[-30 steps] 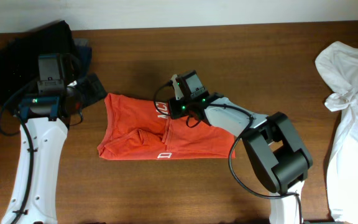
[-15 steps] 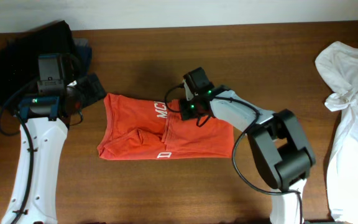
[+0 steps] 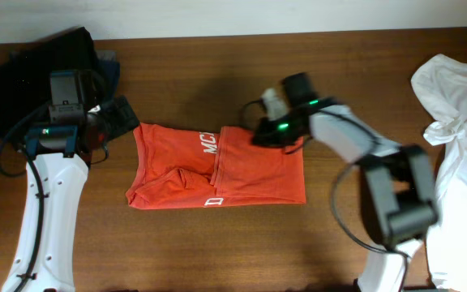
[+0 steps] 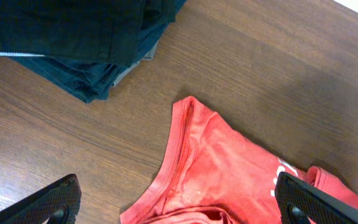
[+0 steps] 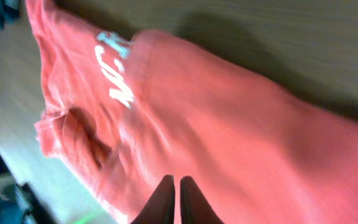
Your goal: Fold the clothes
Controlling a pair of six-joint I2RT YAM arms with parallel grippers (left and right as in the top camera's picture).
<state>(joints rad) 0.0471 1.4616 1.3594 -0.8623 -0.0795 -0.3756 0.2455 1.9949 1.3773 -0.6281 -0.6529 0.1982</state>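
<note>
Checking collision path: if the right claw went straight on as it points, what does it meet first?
The red-orange T-shirt: the shut right claw points at its folded top layer. How far off is unclear in this blurred view.

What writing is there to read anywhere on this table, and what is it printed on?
"MC": white letters on the red-orange T-shirt, next to its folded-over flap; the rest is hidden under the fold.
"D": a single white letter near the same shirt's lower edge in the overhead view.
Left wrist view: a scrap of white lettering on that shirt, cut off and unreadable.
Crumpled white shirt and pile of dark garments: no text visible.
</note>
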